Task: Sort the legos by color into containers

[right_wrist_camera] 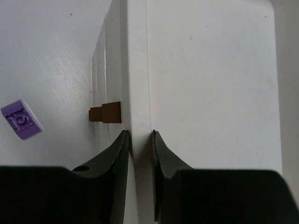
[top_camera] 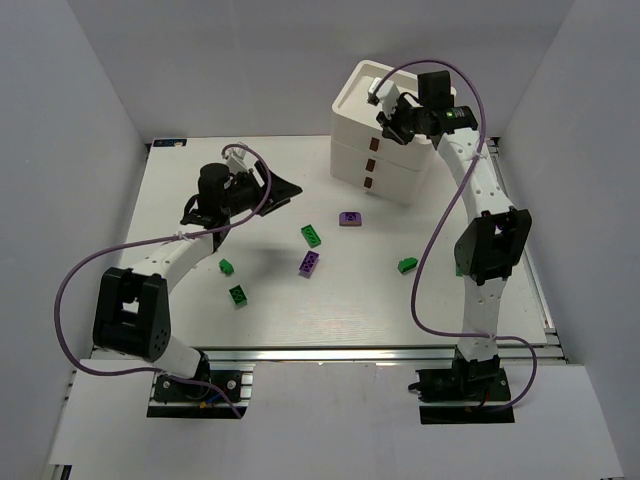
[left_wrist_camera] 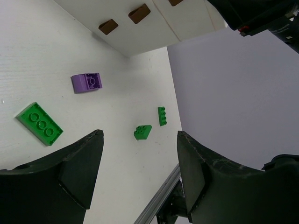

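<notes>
Three white bins [top_camera: 350, 165] stand stacked at the far side of the table [top_camera: 330, 310], their brown marks [top_camera: 370, 163] facing the arms. The right gripper [right_wrist_camera: 139, 140] is clamped on the near rim of the top bin [top_camera: 365, 88] — one finger outside the wall, one inside, the rim pinched between them. The left gripper [left_wrist_camera: 139, 149] hangs over the left middle of the table, jaws spread wide with nothing between them. The legos lie loose on the table: a purple brick [top_camera: 349, 219] near the stack, a green brick [top_camera: 312, 235] beside a second purple brick [top_camera: 309, 262], two small green bricks [top_camera: 227, 266] near the left arm — and two more green legos [top_camera: 407, 265] toward the right arm
</notes>
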You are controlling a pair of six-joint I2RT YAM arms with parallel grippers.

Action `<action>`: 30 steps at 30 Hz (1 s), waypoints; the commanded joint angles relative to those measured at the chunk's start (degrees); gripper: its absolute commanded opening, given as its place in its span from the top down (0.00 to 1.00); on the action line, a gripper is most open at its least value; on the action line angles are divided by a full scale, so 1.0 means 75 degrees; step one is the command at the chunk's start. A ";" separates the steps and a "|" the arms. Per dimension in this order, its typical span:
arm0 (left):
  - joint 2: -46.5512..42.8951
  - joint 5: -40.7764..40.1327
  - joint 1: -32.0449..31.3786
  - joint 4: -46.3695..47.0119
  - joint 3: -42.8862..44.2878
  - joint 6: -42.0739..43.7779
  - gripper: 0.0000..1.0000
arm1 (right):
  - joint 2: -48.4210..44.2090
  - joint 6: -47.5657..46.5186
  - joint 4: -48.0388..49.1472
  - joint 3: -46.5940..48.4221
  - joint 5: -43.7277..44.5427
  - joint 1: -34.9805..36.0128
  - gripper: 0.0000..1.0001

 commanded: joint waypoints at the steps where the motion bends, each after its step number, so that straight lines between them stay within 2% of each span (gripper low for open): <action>1: 0.0108 0.0186 -0.0041 0.0233 0.0342 0.0018 0.26 | 0.0160 0.0685 -0.0469 0.0198 -0.0013 0.0146 1.00; 4: 0.0319 0.0256 -0.0041 0.0361 0.0540 0.0006 0.26 | 0.0172 0.1001 -0.0445 0.0198 -0.0048 0.0240 1.00; 8: 0.1242 0.0397 -0.0192 0.0584 0.1091 0.0042 0.26 | 0.0172 0.1213 -0.0481 0.0174 0.0010 0.0345 1.00; 11: 0.1876 0.0444 -0.0414 0.0737 0.1840 0.0147 0.27 | 0.0184 0.1354 -0.0516 0.0174 0.0150 0.0322 1.00; 16: 0.3657 0.0421 -0.0954 0.0854 0.3434 0.0159 0.30 | 0.0184 0.1588 -0.0609 0.0163 0.0303 0.0369 1.00; 18: 0.4056 0.0281 -0.1234 0.0947 0.4090 0.0229 0.31 | 0.0195 0.1729 -0.0633 0.0151 0.0408 0.0392 0.93; 23: 0.4878 -0.0784 -0.1623 0.0877 0.4854 0.1446 0.37 | 0.0219 0.1870 -0.0820 0.0069 0.0350 0.0428 0.90; 27: 0.5030 -0.1687 -0.1963 0.0971 0.4982 0.3107 0.38 | 0.0254 0.1917 -0.0891 0.0034 0.0373 0.0439 0.90; 30: 0.5171 -0.2250 -0.2174 0.1041 0.4960 0.3940 0.37 | 0.0312 0.1917 -0.0984 0.0034 0.0362 0.0451 0.89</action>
